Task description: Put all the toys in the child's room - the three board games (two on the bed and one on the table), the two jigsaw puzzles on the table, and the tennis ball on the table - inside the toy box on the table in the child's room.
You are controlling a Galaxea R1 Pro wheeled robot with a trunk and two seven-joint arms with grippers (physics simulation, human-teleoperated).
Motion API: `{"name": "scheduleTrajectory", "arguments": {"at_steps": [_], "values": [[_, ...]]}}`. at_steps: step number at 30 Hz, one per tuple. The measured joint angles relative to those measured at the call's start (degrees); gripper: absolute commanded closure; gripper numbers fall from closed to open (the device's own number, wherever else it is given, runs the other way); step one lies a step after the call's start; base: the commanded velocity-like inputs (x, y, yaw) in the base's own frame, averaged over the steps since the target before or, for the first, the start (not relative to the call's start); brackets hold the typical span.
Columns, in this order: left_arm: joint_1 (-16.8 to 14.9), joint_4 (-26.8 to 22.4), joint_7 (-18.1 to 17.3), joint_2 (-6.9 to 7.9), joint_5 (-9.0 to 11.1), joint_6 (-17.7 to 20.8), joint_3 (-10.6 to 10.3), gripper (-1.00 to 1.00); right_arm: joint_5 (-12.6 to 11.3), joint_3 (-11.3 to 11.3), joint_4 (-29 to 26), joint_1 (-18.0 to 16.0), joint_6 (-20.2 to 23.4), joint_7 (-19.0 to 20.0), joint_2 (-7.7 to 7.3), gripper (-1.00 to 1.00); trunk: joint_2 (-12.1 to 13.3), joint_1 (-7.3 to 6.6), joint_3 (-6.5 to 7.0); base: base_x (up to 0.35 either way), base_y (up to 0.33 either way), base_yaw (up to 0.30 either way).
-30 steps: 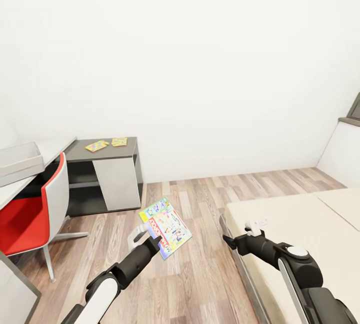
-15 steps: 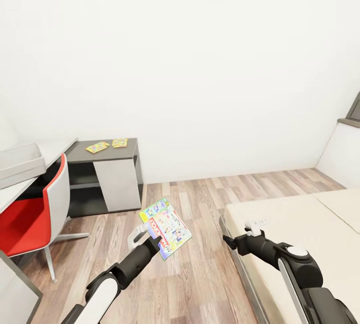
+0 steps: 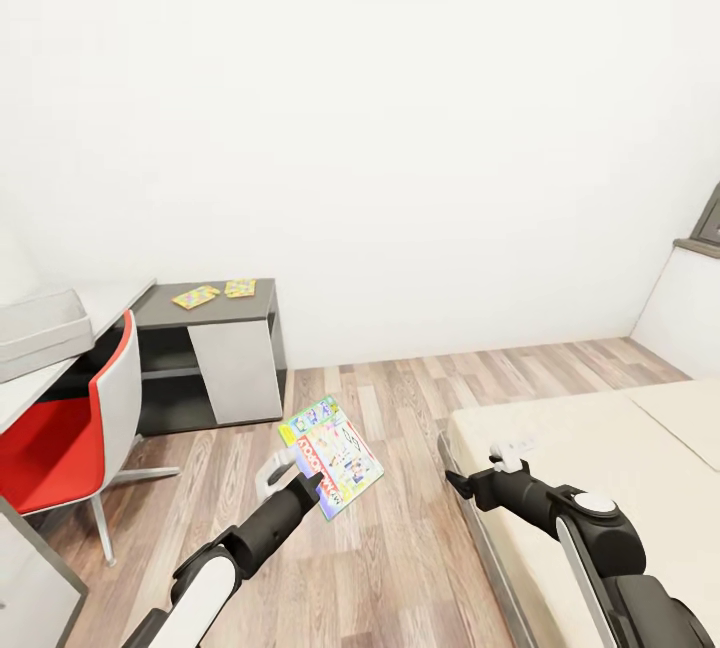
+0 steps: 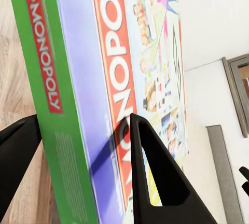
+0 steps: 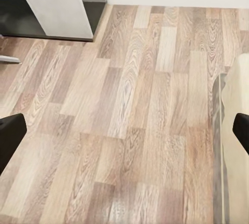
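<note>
left tool [image 3: 300, 476] gripping board game [image 3: 331, 455], wood floor [image 3: 400, 528]

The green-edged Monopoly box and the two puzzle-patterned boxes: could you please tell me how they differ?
The green-edged Monopoly box is tilted in the air, clamped in the left hand; the two puzzle-patterned boxes lie flat on the dark grey cabinet top. Monopoly carries a red title band; the puzzles are mostly yellow. All are flat and colourful.

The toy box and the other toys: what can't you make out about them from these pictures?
- Toy box: head view, cut off by the picture's left edge; its inside is hidden behind its wall.
- Jigsaw puzzles: head view, too small and far to see detail.
- Board game: left wrist view, cropped by the edges; the left hand hides its lower part.
</note>
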Motion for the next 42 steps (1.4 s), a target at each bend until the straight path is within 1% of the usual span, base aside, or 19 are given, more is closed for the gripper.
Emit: {"name": "scheduleTrajectory", "arguments": {"at_steps": [20, 26, 30, 31, 32, 33, 36, 39, 42], "values": [[-0.01, 0.09, 0.30, -0.07, 0.00, -0.02, 0.03, 1.00, 0.00, 0.00, 0.00, 0.00, 0.00, 0.00, 0.00, -1.00, 8.04, -4.40, 3.60, 0.000, 0.000, 0.000], [-0.02, 0.09, 0.34, -0.09, 0.01, -0.07, 0.06, 1.00, 0.00, 0.33, 0.00, 0.07, -0.08, 0.27, -0.42, -1.00, 10.45, -5.72, 4.69, 0.000, 0.000, 0.000], [-0.01, 0.09, 0.39, -0.09, 0.01, -0.08, 0.06, 1.00, 0.00, -0.06, 0.00, 0.08, -0.08, 2.49, -0.67, -1.00, 12.06, -6.60, 5.41, 0.000, 0.000, 0.000], [-0.01, 0.09, 0.39, -0.09, 0.01, -0.08, 0.06, 1.00, 0.00, -0.07, 0.00, 0.08, -0.08, 2.51, -0.67, -1.00, 12.46, -6.82, 5.59, 0.000, 0.000, 0.000], [-0.02, 0.12, 0.41, -0.09, 0.00, -0.08, 0.06, 1.00, 0.02, -0.35, 0.00, 0.09, -0.05, 4.42, -0.79, -1.00, 12.86, -7.04, 5.77, 0.000, 0.000, 0.000], [-0.02, 0.13, 0.40, -0.09, 0.01, -0.08, 0.06, 1.00, 0.03, -0.36, 0.00, 0.09, -0.06, 4.48, -0.80, -1.00, 13.27, -7.26, 5.95, 0.000, 0.000, 0.000], [-0.02, 0.18, 0.42, -0.09, 0.01, -0.08, 0.06, 1.00, 0.05, -1.12, 0.00, 0.09, -0.03, 7.26, -0.89, -1.00, 14.47, -7.92, 6.49, 0.000, 0.000, 0.000], [-0.02, 0.23, 0.43, -0.09, 0.01, -0.08, 0.07, 1.00, 0.07, -2.14, 0.00, 0.08, -0.02, 9.19, -0.89, -1.00, 15.68, -8.58, 7.03, 0.000, 0.000, 0.000], [-0.02, 0.25, 0.43, -0.09, 0.01, -0.08, 0.06, 1.00, 0.08, -2.41, 0.00, 0.07, -0.02, 9.71, -0.89, -1.00, 16.89, -9.24, 7.57, 0.000, 0.000, 0.000]]}}
